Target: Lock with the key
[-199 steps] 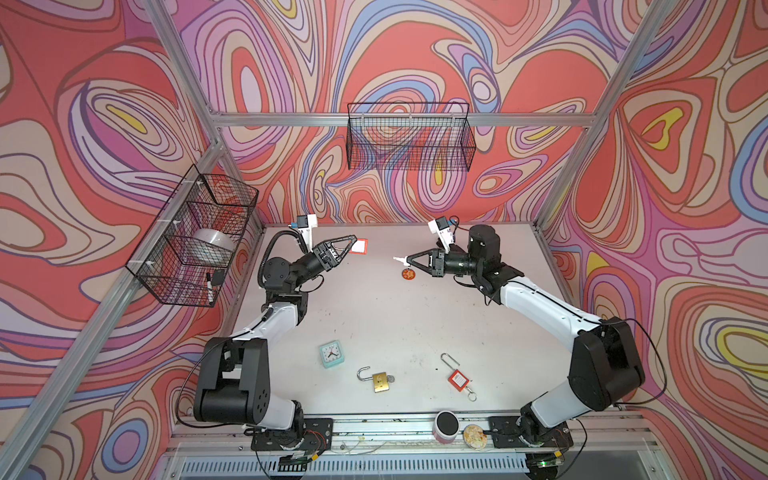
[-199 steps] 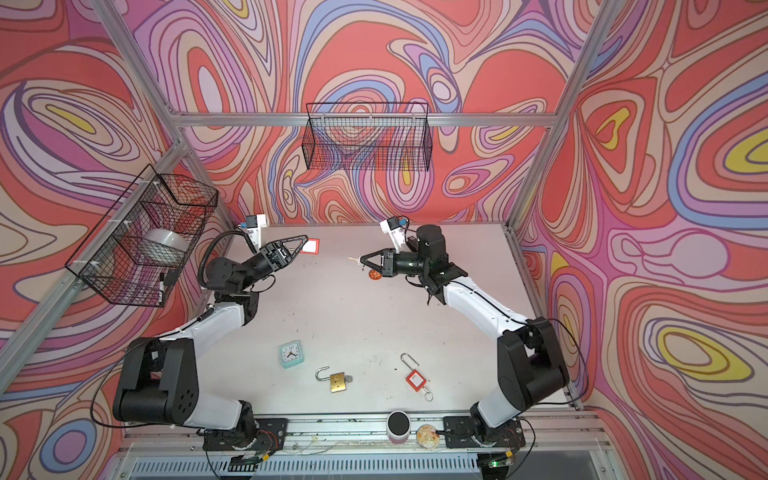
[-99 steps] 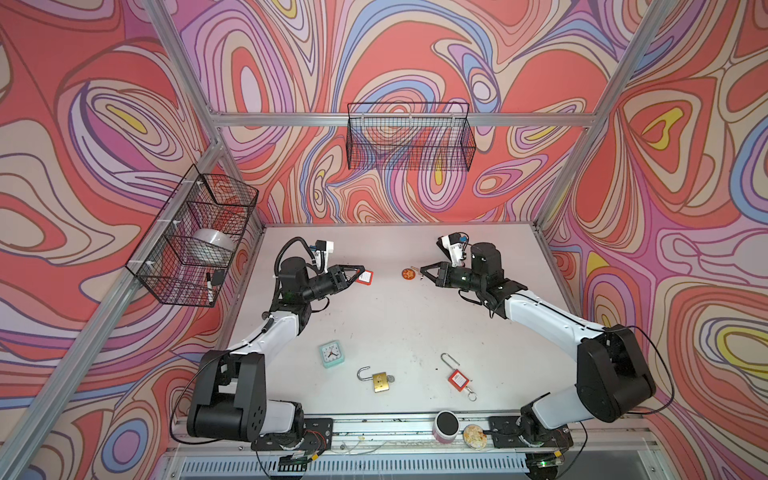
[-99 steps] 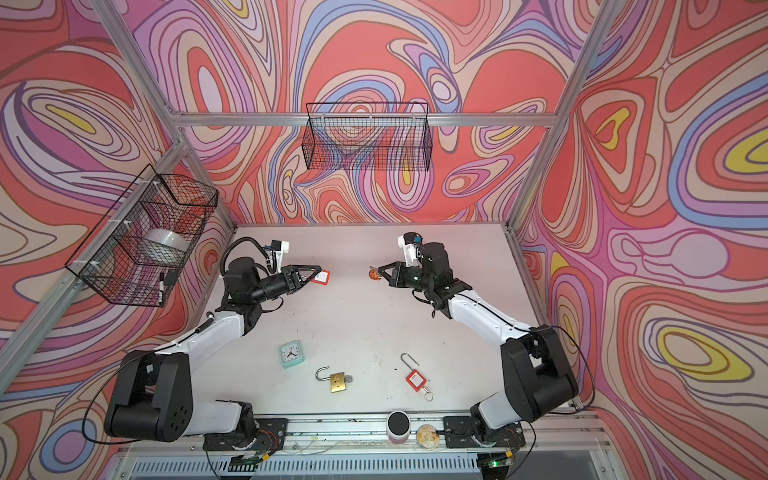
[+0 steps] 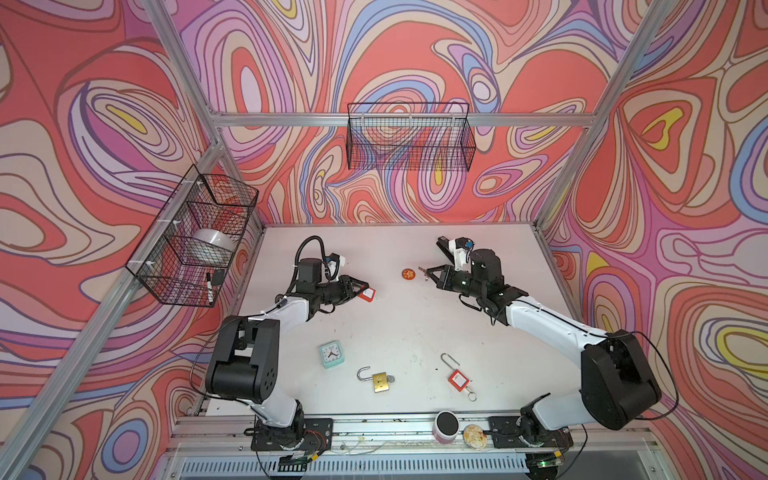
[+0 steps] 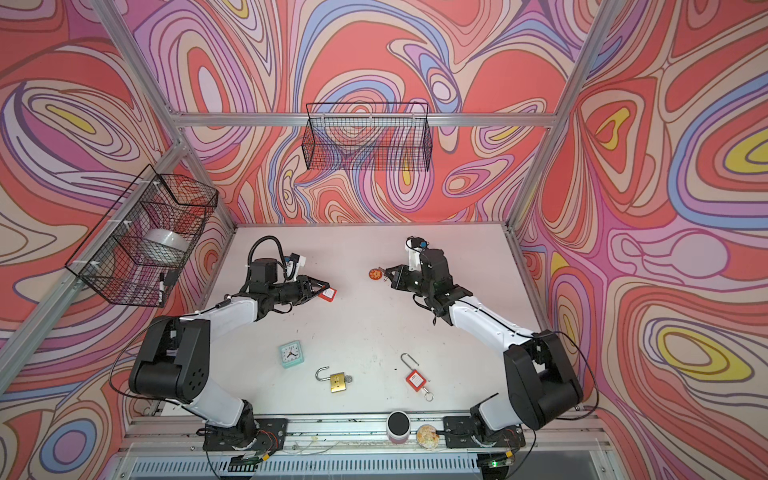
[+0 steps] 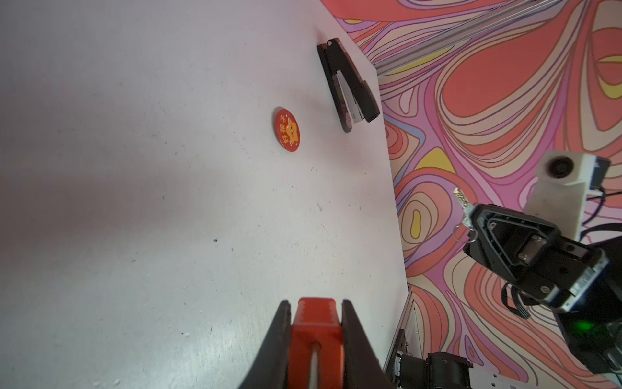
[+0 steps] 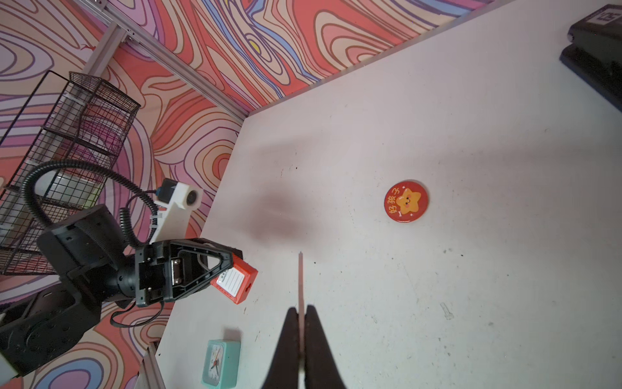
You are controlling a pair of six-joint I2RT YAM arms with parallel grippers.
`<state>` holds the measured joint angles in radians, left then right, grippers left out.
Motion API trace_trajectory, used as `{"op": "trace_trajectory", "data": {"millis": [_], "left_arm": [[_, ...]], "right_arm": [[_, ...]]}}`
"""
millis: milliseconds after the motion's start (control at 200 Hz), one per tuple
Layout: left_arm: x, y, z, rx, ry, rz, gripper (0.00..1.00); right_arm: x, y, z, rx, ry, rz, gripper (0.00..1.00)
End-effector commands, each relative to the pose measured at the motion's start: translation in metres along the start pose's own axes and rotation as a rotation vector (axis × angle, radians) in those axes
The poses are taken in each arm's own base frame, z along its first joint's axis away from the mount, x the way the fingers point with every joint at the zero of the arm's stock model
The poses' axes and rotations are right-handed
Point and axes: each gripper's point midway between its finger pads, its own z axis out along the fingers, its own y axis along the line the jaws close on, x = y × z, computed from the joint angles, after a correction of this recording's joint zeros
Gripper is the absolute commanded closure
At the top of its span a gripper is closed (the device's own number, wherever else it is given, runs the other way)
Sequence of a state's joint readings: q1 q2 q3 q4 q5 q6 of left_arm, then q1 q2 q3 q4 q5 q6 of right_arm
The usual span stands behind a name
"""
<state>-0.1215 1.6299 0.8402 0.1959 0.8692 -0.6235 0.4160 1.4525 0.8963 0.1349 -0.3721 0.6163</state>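
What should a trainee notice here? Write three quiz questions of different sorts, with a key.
1. True or false: the left gripper is shut on a small red plastic padlock.
2. What does the right gripper pinch? A) a thin metal key B) a teal clock C) a black stapler
3. Fill in: the brass padlock on the white table lies ____ (open or locked).

Key: 1 true; 2 A; 3 open.

Three locks: gold lock [image 5: 381, 382] beside the clock [image 5: 331, 354], red lock [image 5: 456, 379] past that, second red lock [image 5: 367, 294] behind the clock. One clock, one badge [image 5: 409, 274], one stapler [image 7: 350, 87].
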Motion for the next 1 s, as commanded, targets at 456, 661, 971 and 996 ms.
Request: {"op": "trace_trajectory", "data": {"millis": [456,661,971,996], "left_arm": [[-0.007,0.041,0.041,-0.127,0.106,0.068,1.0],[-0.002,0.055,0.054,-0.134,0.147,0.039,1.0],[0.005,0.069,0.059,-0.163,0.189,0.03,0.87],[0.005,0.07,0.059,-0.167,0.191,0.03,0.83]], "right_arm": [[0.017,-0.006,0.015,-0.008,0.031,0.032,1.0],[0.02,-0.008,0.023,-0.023,0.049,0.052,1.0],[0.026,-0.013,0.021,-0.003,0.06,0.052,1.0],[0.026,-0.013,0.021,-0.003,0.06,0.051,1.0]]}}
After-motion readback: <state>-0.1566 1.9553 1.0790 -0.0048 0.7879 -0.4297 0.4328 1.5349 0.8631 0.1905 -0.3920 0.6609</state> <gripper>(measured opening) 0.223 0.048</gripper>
